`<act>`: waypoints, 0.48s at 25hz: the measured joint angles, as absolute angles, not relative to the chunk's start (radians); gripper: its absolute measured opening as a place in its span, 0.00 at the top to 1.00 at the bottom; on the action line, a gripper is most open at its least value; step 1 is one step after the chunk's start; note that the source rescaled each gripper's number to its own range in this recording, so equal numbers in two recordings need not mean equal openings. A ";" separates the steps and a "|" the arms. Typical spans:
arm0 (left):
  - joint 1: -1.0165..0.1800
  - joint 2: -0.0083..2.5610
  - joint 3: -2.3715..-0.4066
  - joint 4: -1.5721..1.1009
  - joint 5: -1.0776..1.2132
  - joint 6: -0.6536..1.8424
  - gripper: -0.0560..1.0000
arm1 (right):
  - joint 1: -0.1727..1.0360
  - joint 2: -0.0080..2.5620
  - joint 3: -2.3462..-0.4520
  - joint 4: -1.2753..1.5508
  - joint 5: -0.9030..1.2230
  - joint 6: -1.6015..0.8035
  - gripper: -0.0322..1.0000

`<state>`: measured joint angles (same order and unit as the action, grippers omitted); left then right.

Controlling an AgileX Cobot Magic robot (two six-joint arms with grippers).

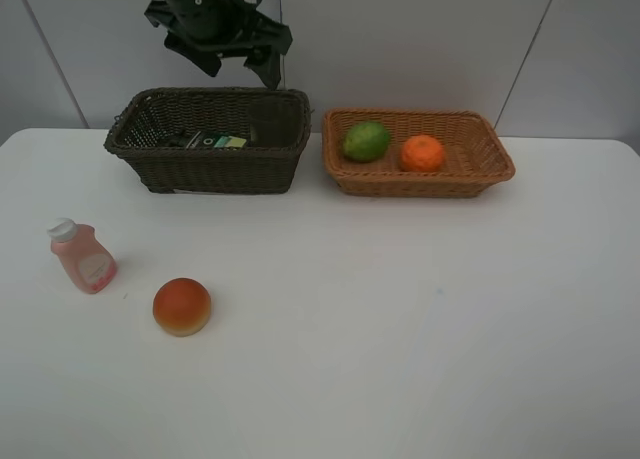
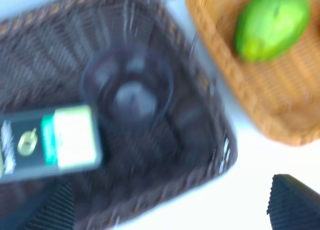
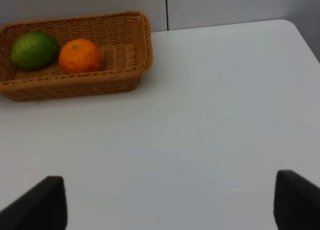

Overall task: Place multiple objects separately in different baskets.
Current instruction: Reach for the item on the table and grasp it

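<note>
Hovering over the dark basket [image 1: 205, 169], my left pincer [image 1: 240, 66] stands released and empty; purple cup [image 2: 130, 89] and small flat box [image 2: 50, 140] sit inside. The pink bottle [image 1: 85, 260] and round bun [image 1: 182, 306] sit on the worktop [image 1: 420, 329]. Risk: an off-centre pinch could topple the bottle or roll the bun away.

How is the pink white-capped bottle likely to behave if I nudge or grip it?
The pink bottle stands upright on the white table, taller than its base is wide, so a push near the white cap would probably tip it. Its sides look smooth, so it may slip in a loose grip. It looks like plastic, likely not fragile.
</note>
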<state>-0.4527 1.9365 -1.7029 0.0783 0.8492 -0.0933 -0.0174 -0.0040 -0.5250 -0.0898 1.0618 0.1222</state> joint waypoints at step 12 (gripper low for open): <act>-0.271 1.597 -1.202 0.153 0.868 -0.147 0.00 | -0.017 -0.004 -0.525 -0.090 1.062 0.122 0.32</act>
<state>-0.2710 1.5966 -1.2015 0.1527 0.8679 -0.1468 -0.0174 -0.0040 -0.5250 -0.0898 1.0618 0.1222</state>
